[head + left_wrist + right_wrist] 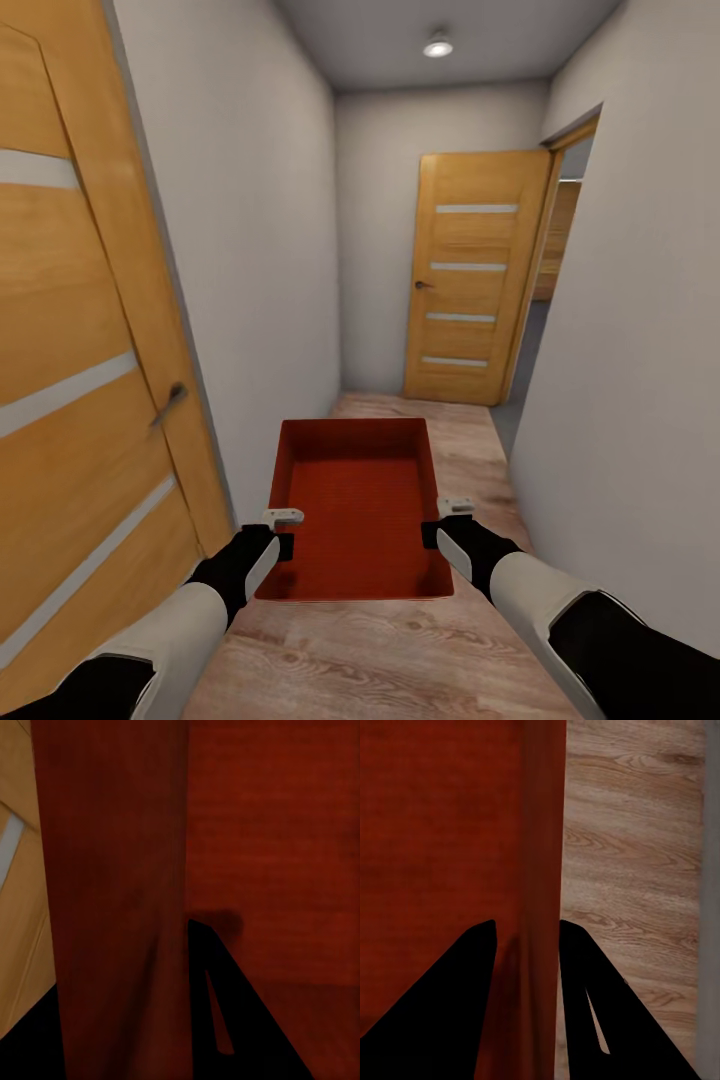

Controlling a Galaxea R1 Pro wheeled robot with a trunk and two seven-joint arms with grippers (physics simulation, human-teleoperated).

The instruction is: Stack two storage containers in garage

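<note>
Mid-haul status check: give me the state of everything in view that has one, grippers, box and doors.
storage container: lidless, empty, held level above the wood floor.
left gripper: shut on the container's left wall.
right gripper: shut on the container's right wall.
near door: its leaf at the view's left.
far door: swung open.
ceiling light: on.

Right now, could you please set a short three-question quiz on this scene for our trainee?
1. True or false: both grippers grip the red-orange storage container.
2. Which wall does the left gripper pinch? A) the container's left side wall B) its far end wall C) its bottom
3. Fill in: beyond the container, the far door stands ____.

Key: 1. True: the right gripper straddles the right wall, as the right wrist view shows. 2. A. 3. Open, beside a doorway at the corridor's end.
</note>
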